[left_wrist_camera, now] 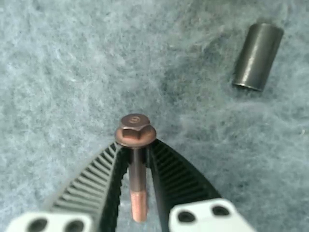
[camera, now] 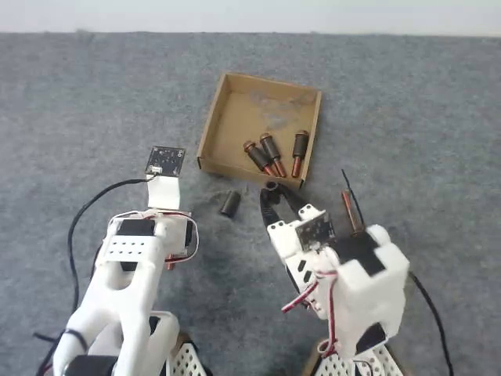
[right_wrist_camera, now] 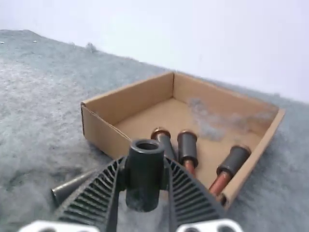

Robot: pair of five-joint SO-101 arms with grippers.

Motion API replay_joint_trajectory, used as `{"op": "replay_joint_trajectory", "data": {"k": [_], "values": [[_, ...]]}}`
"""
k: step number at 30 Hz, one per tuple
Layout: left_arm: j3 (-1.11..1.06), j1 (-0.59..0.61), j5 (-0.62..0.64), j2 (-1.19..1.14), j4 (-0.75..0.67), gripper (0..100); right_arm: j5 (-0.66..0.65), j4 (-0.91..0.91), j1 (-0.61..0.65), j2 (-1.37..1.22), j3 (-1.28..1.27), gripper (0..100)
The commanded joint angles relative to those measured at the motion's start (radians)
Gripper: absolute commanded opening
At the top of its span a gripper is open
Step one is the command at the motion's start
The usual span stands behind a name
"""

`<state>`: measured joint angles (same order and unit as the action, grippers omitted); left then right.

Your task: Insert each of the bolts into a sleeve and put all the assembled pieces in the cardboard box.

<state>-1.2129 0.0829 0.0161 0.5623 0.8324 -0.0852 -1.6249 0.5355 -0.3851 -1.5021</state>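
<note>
My left gripper (left_wrist_camera: 136,147) is shut on a copper bolt (left_wrist_camera: 137,164), whose hex head pokes out past the fingertips. A loose dark sleeve (left_wrist_camera: 257,56) lies on the carpet just beyond it, and in the high view this sleeve (camera: 229,204) sits in front of the cardboard box (camera: 211,129). My right gripper (right_wrist_camera: 145,166) is shut on another dark sleeve (right_wrist_camera: 144,169), held with its open end up, close to the box's front wall (right_wrist_camera: 104,133). In the high view that gripper (camera: 273,193) is near the box's front right corner. Three assembled pieces (camera: 272,154) lie inside the box.
A loose copper bolt (camera: 347,210) lies on the grey carpet to the right of the right arm, beside a thin black wire (camera: 354,202). A black cable (camera: 82,215) loops left of the left arm. Bare carpet surrounds the box on its left and right.
</note>
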Motion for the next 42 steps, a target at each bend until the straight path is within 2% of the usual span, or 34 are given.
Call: {"op": "replay_joint_trajectory", "data": {"k": [1,8,14,16,19,22,25,33,42], "values": [[0.012,0.002,-0.005,0.055,-0.023,1,-0.054,-0.133,0.059,-0.028,-0.014,0.6],[0.012,0.002,-0.005,0.055,-0.032,2,-0.064,-0.134,0.097,0.035,-0.107,0.6],[0.001,0.002,-0.003,0.057,-0.169,1,-0.064,-0.131,0.087,0.053,-0.112,0.6],[0.001,0.002,0.035,0.057,-0.216,1,-0.064,-0.131,0.087,0.053,-0.112,0.6],[0.005,-0.014,0.176,0.058,-0.288,1,-0.064,-0.131,0.087,0.053,-0.112,0.6],[0.005,-0.014,0.296,0.058,-0.411,1,-0.064,-0.119,0.087,0.053,-0.110,0.6],[-0.001,-0.014,0.359,0.058,-0.549,1,-0.064,-0.119,0.085,0.053,-0.103,0.6],[-0.001,-0.037,0.422,0.057,-0.779,1,-0.063,-0.117,0.085,0.053,-0.100,0.6],[-0.001,-0.157,0.420,0.058,-0.873,1,-0.063,-0.116,0.085,0.051,-0.091,0.6]]}}
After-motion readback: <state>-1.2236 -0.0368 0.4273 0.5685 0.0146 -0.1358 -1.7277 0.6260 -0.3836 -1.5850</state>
